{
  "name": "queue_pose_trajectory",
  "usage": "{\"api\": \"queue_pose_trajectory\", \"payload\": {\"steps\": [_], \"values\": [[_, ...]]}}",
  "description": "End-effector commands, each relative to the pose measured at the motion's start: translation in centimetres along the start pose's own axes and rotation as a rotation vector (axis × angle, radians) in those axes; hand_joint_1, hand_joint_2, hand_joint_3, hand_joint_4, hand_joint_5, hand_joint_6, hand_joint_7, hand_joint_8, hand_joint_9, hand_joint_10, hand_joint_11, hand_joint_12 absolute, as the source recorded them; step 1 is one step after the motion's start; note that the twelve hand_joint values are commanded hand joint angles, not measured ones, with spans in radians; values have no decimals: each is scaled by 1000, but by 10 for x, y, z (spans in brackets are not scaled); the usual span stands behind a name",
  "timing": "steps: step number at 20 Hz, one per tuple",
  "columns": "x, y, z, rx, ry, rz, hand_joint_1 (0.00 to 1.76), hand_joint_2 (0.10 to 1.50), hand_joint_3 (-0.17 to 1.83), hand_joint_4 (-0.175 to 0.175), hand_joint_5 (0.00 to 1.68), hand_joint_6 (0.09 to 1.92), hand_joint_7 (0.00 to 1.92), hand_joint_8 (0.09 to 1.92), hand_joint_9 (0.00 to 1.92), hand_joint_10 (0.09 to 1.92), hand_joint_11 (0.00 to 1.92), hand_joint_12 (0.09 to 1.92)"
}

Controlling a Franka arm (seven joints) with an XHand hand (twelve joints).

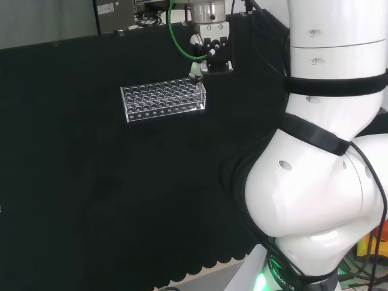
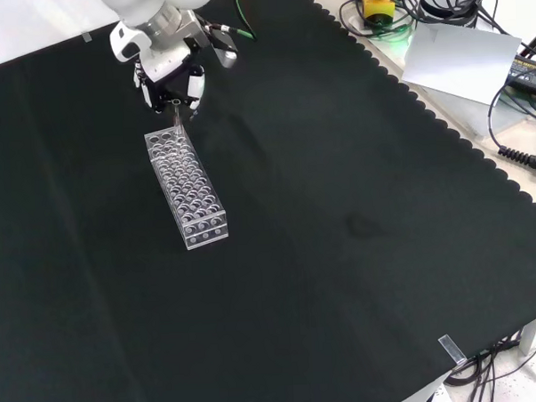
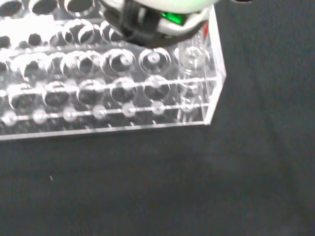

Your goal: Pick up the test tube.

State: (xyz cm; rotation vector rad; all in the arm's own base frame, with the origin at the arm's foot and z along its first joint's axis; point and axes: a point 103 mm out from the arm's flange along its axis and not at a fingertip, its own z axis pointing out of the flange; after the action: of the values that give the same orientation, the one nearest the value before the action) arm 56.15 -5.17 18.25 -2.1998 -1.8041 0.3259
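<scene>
Front view: robot hand sits over the rack's far end, fingers pinching the test tube; I'd lift straight up next.

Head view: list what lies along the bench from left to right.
Bare black cloth → clear plastic test tube rack → black and white hand at the rack's right end → the arm's big white links.

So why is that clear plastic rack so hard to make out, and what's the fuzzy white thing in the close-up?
Wrist view: the rack is a mass of bright highlights, and the white shape along one edge is the hand, too close and out of focus. Front view: the rack shows by its glinting edges against the black cloth. Head view: likewise, pale outlines.
</scene>
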Motion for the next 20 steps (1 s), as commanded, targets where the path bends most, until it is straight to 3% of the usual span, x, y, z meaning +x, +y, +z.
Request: {"api": "queue_pose_trajectory", "payload": {"steps": [1, 6, 12, 20], "values": [[3, -2, -21, -214, 137, 24, 1251, 779, 345, -175, 1420, 273, 1758, 363, 1574, 345, 1067, 1052], [0, -2, -34, -254, 130, 22, 1230, 670, 534, -175, 1481, 208, 1818, 318, 1697, 252, 1205, 980], [-5, -7, -54, -271, 134, 13, 1231, 659, 553, -175, 1483, 212, 1831, 319, 1722, 247, 1242, 966], [-12, -23, -104, -310, 205, 3, 1232, 653, 563, -175, 1484, 217, 1833, 319, 1731, 243, 1254, 960]]}}
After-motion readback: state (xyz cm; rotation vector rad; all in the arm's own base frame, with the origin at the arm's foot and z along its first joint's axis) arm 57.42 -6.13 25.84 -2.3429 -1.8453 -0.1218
